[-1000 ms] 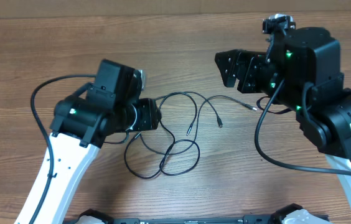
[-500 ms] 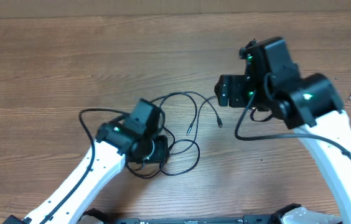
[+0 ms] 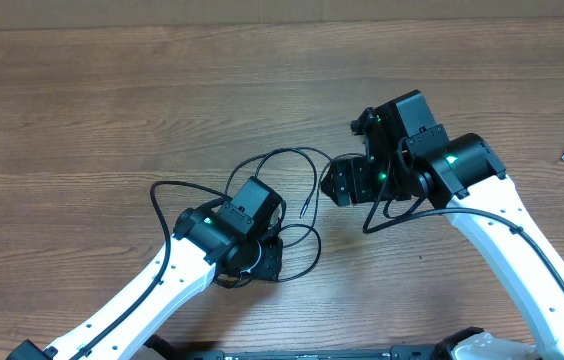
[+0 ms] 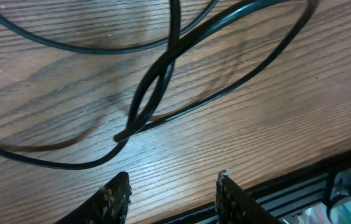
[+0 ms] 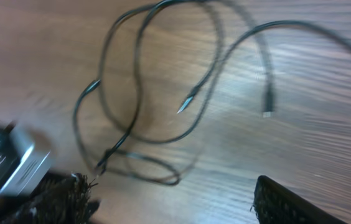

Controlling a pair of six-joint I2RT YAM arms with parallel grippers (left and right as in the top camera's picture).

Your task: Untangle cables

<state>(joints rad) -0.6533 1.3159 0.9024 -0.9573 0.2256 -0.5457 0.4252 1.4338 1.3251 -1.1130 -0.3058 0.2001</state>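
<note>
Firstly, overhead: both arms have closed in on the cables (image 3: 297, 150) within the last second. The left gripper (image 3: 262, 262), which stood at the left edge of the tangle, has swung down and now sits over the lower loop. The right gripper (image 3: 342, 183), earlier well off to the upper right, has come in beside the upper loop and covers the spot where two plug ends lay. The cords have not shifted on the table (image 3: 82, 100): both loops lie as they did, and one plug tip (image 3: 304, 212) shows between the grippers. Nothing is separated yet. Left wrist: the fingers (image 4: 116, 199) stand apart with nothing between them. A crossing of two strands (image 4: 175, 31) lies just ahead of the tips, arching up off the wood and untouched. Right wrist, blurred: the jaws are wide apart and empty, and the tangle (image 5: 185, 106) is spread ahead with two plug tips showing. The left arm's housing (image 5: 7, 162) intrudes at the lower left. Judgement: the change is one of positioning only, and the untangling proper has not begun. The next move probably calls for a pinch at the crossing and a pull on a free end. Thin cord will be hard to pinch, and the arms now work near each other.
</note>
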